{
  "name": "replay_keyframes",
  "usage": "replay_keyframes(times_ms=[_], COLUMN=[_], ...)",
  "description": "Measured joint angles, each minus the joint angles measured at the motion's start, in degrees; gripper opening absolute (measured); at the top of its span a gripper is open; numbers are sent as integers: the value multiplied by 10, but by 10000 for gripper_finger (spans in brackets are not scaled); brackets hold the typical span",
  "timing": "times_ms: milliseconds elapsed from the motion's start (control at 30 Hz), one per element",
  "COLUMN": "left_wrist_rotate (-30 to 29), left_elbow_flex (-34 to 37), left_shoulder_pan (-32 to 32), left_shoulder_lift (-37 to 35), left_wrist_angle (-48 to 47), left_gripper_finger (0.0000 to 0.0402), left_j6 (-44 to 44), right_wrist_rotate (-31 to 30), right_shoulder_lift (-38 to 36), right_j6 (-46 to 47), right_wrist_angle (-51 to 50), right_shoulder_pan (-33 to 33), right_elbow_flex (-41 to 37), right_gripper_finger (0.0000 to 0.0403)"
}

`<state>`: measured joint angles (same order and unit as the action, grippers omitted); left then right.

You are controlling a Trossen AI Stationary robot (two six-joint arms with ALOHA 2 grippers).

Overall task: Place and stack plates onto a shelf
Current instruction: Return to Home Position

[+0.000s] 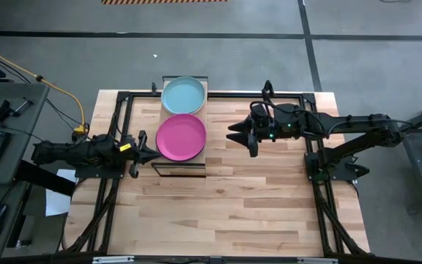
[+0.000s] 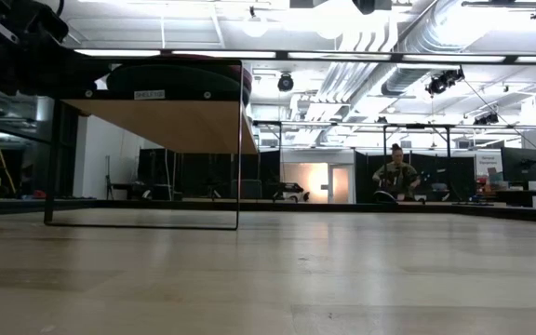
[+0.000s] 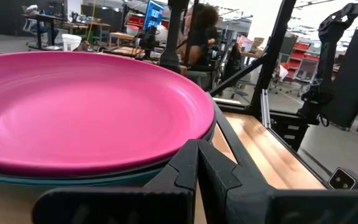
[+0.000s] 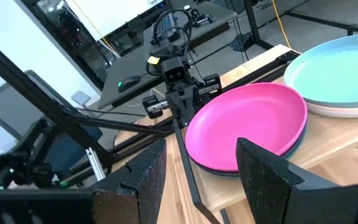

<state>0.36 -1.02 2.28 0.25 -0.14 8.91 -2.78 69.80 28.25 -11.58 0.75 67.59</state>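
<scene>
A magenta plate (image 1: 181, 137) (image 3: 86, 112) (image 4: 247, 124) lies on a dark teal plate (image 3: 104, 177) (image 4: 294, 144) at the near end of the shelf (image 1: 205, 110) (image 4: 353, 149). A light blue-green plate (image 1: 183, 94) (image 4: 340, 74) rests on a white plate (image 4: 347, 111) at the far end. My left gripper (image 1: 152, 154) (image 3: 197, 149) is shut, its tips at the left rim of the magenta stack. My right gripper (image 1: 234, 136) (image 4: 201, 168) is open and hovers right of the shelf, pointing at that stack. The other plates are out of view. My left gripper points level from the table's left at the rim of the dark teal plate (image 3: 166, 167), under the magenta one. Its shut fingertips (image 3: 188, 155) stand right at that rim; whether they touch it I cannot tell.
The black table frame (image 1: 310, 147) runs along both sides and the far edge. In the low view the shelf's underside (image 2: 170, 126) stands raised on thin black legs. Bare wooden tabletop (image 1: 233, 213) lies near of the shelf. A person (image 2: 395, 172) is far behind the table.
</scene>
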Motion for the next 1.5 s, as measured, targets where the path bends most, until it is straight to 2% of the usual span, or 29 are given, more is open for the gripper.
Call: replay_keyframes(times_ms=[267,400,567,700,967,1133,1367,1500], left_wrist_rotate=[0,0,0,0,0,0,0,0], left_elbow_flex=[0,0,0,0,0,0,0,0], left_shoulder_pan=[0,0,0,0,0,0,0,0], left_shoulder_lift=[0,0,0,0,0,0,0,0], left_wrist_angle=[0,0,0,0,0,0,0,0], left_gripper_finger=[1,1,1,1,1,1,1,1], left_j6=[0,0,-1,-1,-1,-1,-1,-1], right_wrist_rotate=[2,2,2,-5,-13,-13,-8,17], right_shoulder_lift=[-2,-14,-52,-114,-311,-397,-460,-487], right_j6=[0,-28,-78,-84,4,24,13,-11], right_wrist_angle=[-57,-107,-184,-220,-59,46,192,230], right_shoulder_pan=[0,0,0,1,2,0,0,5], right_elbow_flex=[0,0,0,-35,-287,-424,-549,-589], right_gripper_finger=[168,119,15,22,4,1,0,0])
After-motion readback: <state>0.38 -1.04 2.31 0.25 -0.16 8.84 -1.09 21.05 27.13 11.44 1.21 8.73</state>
